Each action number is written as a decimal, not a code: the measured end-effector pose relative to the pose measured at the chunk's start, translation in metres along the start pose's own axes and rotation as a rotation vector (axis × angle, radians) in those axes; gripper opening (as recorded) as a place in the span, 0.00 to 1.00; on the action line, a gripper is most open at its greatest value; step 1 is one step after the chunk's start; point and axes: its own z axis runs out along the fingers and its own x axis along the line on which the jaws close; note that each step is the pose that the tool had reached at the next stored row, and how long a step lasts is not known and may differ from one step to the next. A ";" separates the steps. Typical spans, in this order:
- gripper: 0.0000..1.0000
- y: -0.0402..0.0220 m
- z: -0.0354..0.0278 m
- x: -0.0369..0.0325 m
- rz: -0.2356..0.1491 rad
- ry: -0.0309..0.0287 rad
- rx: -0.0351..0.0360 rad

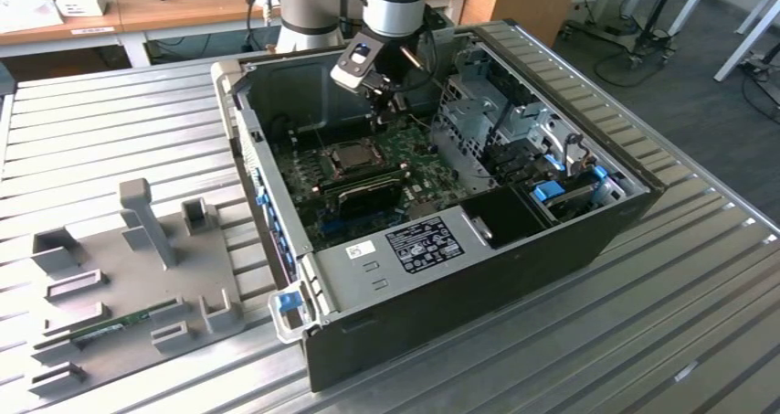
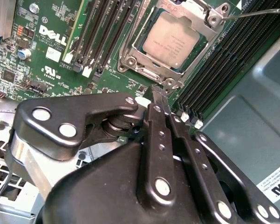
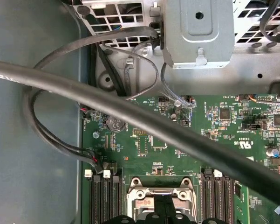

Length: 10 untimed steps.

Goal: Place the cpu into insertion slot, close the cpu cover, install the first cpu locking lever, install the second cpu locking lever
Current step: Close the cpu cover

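Observation:
The cpu (image 2: 174,41) lies flat in the insertion slot (image 1: 353,158) on the green board, its dull metal top showing. The silvery cpu cover (image 2: 136,44) lies down around it as a frame. A thin metal locking lever (image 2: 261,11) sticks out from the socket's far corner, angled away from it. My gripper (image 2: 159,93) hangs just off the socket's near edge, its two black fingers (image 2: 154,126) pressed together with nothing between them. In the exterior view the gripper (image 1: 387,114) hovers inside the open computer case, just behind the socket. The socket bracket (image 3: 160,196) also appears in the first wrist view.
Long black memory slots (image 2: 100,32) flank the socket on both sides. A thick black cable (image 3: 130,114) crosses above the board, near a metal drive cage (image 3: 198,32). The case walls (image 1: 250,149) close in around it. A grey fixture plate (image 1: 122,277) lies at the exterior view's left.

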 end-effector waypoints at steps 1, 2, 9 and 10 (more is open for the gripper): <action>0.11 0.0000 0.0000 0.0000 0.000 0.0001 0.0000; 0.11 0.0000 0.0001 0.0000 0.000 0.0002 0.0000; 0.11 -0.0110 0.0011 -0.0003 0.000 0.0000 -0.0008; 0.11 -0.0135 0.0014 -0.0003 0.000 0.0000 -0.0008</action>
